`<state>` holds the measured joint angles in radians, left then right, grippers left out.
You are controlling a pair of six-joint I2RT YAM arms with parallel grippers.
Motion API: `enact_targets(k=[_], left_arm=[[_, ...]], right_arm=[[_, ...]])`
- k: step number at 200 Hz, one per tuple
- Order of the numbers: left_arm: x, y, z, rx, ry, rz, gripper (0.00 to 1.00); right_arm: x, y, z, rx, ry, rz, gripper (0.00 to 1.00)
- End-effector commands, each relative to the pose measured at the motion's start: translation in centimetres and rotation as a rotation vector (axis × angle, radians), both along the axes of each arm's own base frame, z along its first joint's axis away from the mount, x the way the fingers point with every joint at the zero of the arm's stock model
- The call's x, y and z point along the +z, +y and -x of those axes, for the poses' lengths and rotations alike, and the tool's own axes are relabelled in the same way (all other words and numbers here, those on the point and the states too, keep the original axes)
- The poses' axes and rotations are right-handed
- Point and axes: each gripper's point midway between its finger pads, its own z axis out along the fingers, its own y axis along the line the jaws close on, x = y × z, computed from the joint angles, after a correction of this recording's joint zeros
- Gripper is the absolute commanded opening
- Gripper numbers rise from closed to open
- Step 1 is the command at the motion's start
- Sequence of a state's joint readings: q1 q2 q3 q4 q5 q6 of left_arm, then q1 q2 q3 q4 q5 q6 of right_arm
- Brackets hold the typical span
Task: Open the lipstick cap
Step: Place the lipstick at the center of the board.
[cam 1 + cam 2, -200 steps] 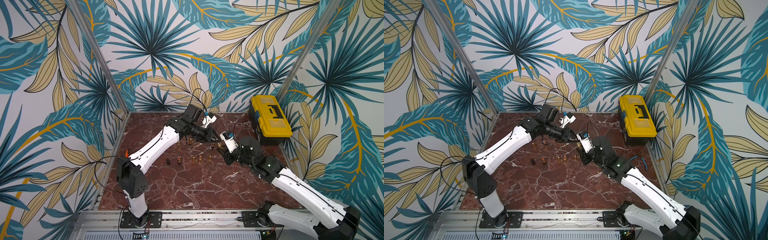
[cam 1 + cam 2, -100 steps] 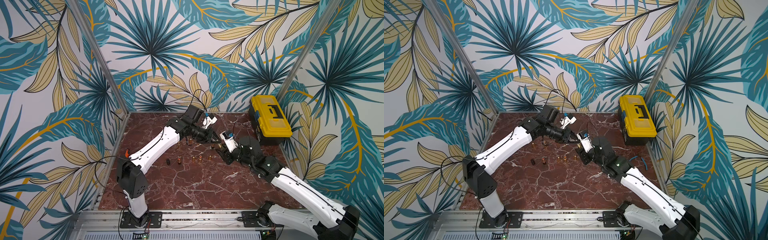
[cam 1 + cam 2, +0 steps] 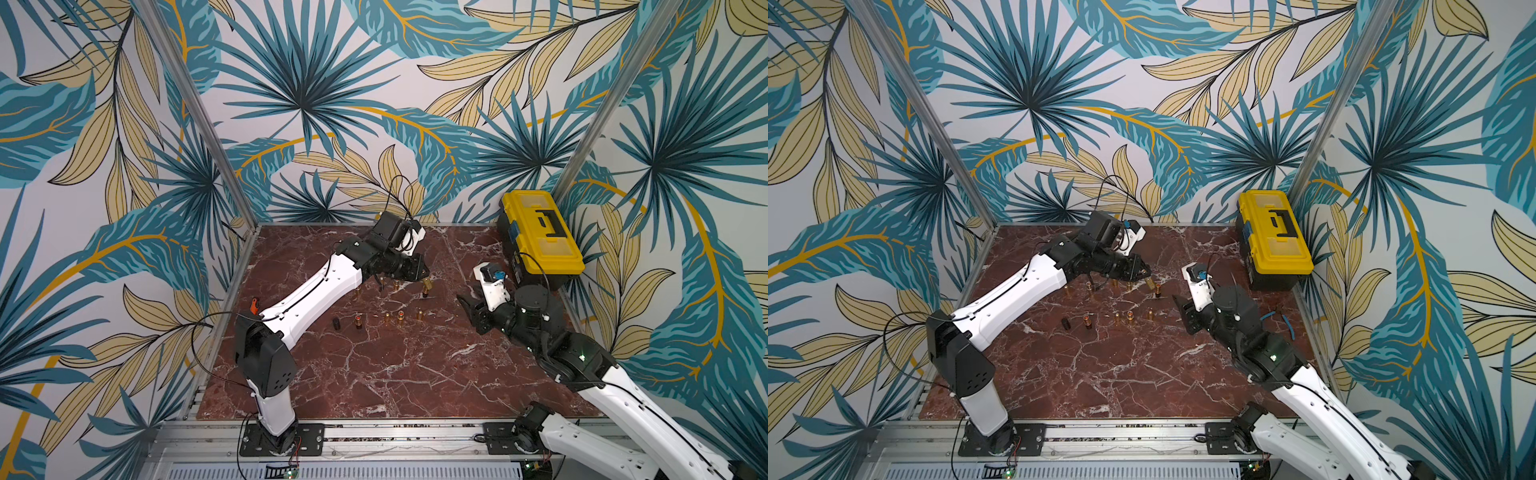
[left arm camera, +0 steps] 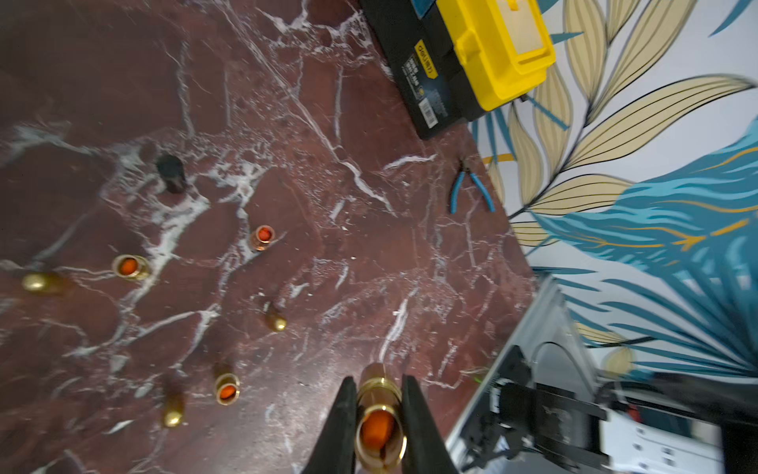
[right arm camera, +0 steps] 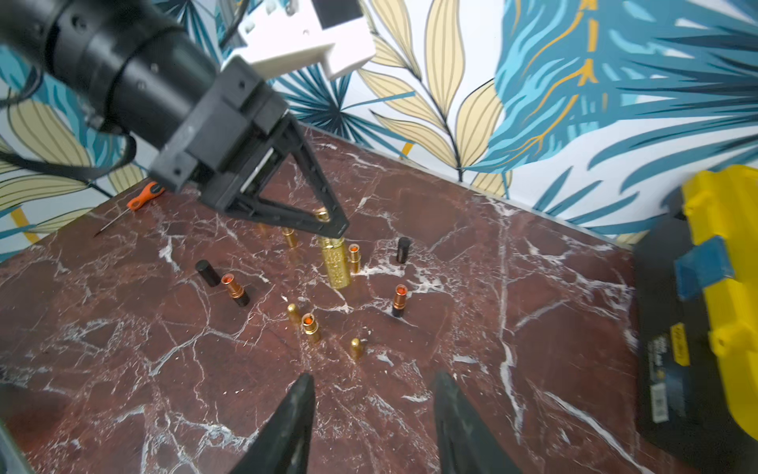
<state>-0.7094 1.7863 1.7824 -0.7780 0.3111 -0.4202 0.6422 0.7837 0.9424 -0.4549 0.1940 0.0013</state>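
Note:
My left gripper (image 4: 377,394) is shut on a gold lipstick (image 4: 379,414). The tube's near end has no cap on it and the orange stick shows inside. In the right wrist view the textured gold lipstick (image 5: 336,262) hangs below the left gripper (image 5: 330,230), just over the marble. In both top views the left gripper (image 3: 424,276) (image 3: 1144,274) is mid-table near the back. My right gripper (image 5: 373,410) (image 3: 465,305) stands open and empty, well to the right of the lipstick. Small gold caps (image 5: 356,348) stand loose on the table; which belongs to this lipstick I cannot tell.
Several uncapped lipsticks (image 5: 400,299) and black caps (image 5: 402,249) stand scattered mid-table (image 3: 374,365). A yellow toolbox (image 3: 540,232) sits at the back right, blue pliers (image 4: 469,193) lie near it, and an orange screwdriver (image 5: 139,201) lies at the left edge.
My right gripper has opened and pulled back to the right, away from the left gripper. The left gripper has stayed shut on the lipstick and hardly moved.

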Motion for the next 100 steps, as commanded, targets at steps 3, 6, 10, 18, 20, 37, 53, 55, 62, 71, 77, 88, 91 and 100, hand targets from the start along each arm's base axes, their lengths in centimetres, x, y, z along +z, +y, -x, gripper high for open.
enact_targets(k=[3,6,10,18,20,37,53,55,62,71,77,88,91,100], left_arm=[[-2.7,-0.7,-1.9,0.019,-0.187,-0.21,0.16],[-3.2,-0.9,-1.9,0.013,-0.197,-0.23,0.16],[-3.8,-1.3,-1.9,0.004,-0.214,-0.251,0.16],[-5.0,-2.2,-1.7,-0.018,-0.241,-0.283,0.16],[-5.2,-2.4,-1.6,-0.023,-0.247,-0.286,0.16],[-7.1,-4.3,-1.2,-0.056,-0.269,-0.28,0.16],[-8.8,-5.6,-1.0,-0.066,-0.275,-0.268,0.15],[-9.1,-5.6,-0.9,-0.067,-0.275,-0.27,0.15],[-9.7,-6.1,-0.8,-0.07,-0.287,-0.264,0.15],[-10.4,-6.5,-0.7,-0.071,-0.302,-0.252,0.15],[-10.7,-6.8,-0.6,-0.072,-0.312,-0.24,0.14],[-11.8,-6.9,-0.5,-0.066,-0.315,-0.227,0.14],[-12.0,-6.9,-0.5,-0.065,-0.316,-0.224,0.14],[-12.7,-7.0,-0.6,-0.064,-0.316,-0.223,0.14]], right_arm=[[-0.2,-3.1,0.0,-0.152,-0.006,0.031,0.48],[-0.1,-3.3,0.0,-0.162,-0.011,0.031,0.48],[0.1,-3.7,0.0,-0.18,-0.019,0.033,0.48],[0.2,-4.1,-0.1,-0.201,-0.028,0.033,0.48],[0.2,-4.1,-0.1,-0.205,-0.03,0.032,0.48],[0.2,-4.7,-0.1,-0.235,-0.042,0.033,0.48],[0.2,-5.1,-0.2,-0.258,-0.05,0.033,0.48],[0.2,-5.1,-0.2,-0.26,-0.052,0.034,0.48],[0.2,-5.2,-0.2,-0.265,-0.052,0.036,0.48],[0.2,-5.3,-0.3,-0.267,-0.053,0.041,0.48],[0.2,-5.2,-0.3,-0.267,-0.053,0.045,0.48],[0.1,-5.2,-0.4,-0.267,-0.05,0.053,0.48],[0.0,-5.2,-0.5,-0.268,-0.049,0.056,0.48],[-0.1,-5.0,-0.6,-0.264,-0.044,0.062,0.48]])
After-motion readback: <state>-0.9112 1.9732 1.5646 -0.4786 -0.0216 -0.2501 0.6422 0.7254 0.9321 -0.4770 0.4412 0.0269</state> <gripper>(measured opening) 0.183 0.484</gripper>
